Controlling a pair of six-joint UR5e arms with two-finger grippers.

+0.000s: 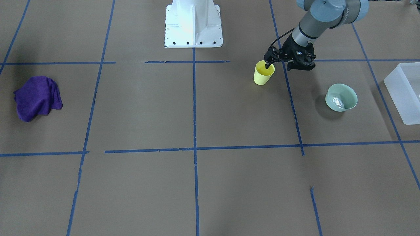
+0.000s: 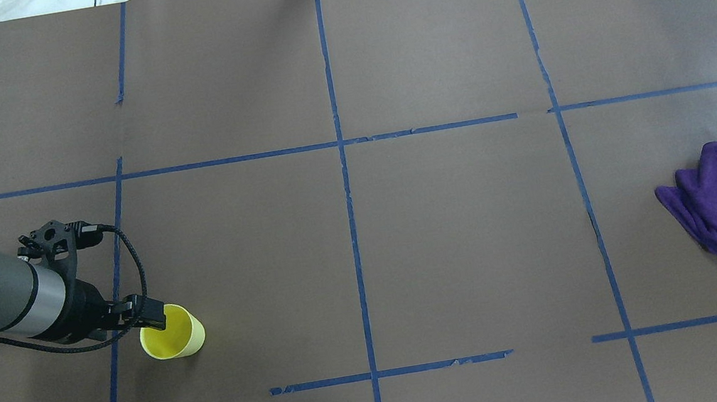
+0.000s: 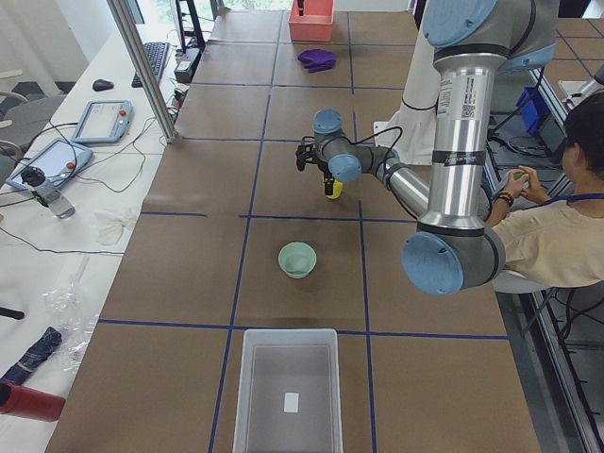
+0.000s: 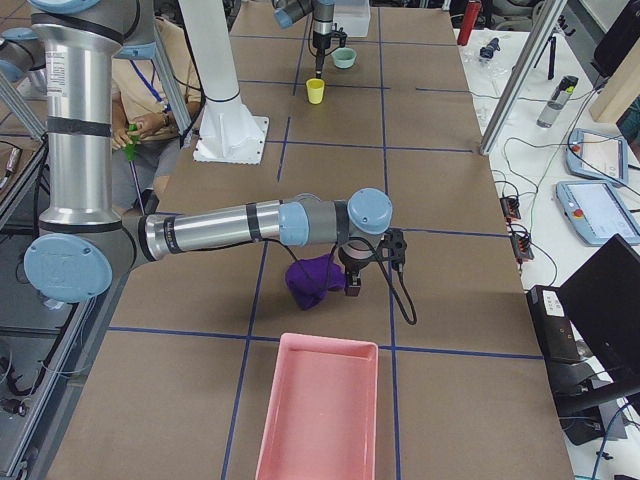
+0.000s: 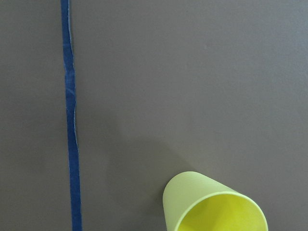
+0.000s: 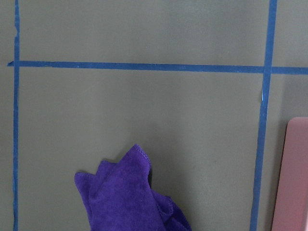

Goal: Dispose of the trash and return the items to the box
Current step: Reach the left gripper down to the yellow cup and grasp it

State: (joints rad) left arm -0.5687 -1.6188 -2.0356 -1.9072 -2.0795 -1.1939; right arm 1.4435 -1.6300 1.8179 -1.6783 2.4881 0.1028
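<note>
Yellow cup (image 1: 263, 76) just below left end effector (image 1: 268, 65).

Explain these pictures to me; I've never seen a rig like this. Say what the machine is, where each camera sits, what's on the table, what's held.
This is a robot with two arms at a taped brown table. Two cameras look down from front and behind, two from the table's ends, two sit on the wrists. On the table: a yellow cup, green bowl, frosted box, purple cloth and pink tray. The left gripper is open, one finger above the cup, gripping nothing. The right gripper hangs by the cloth; open or shut, I cannot tell.
</note>
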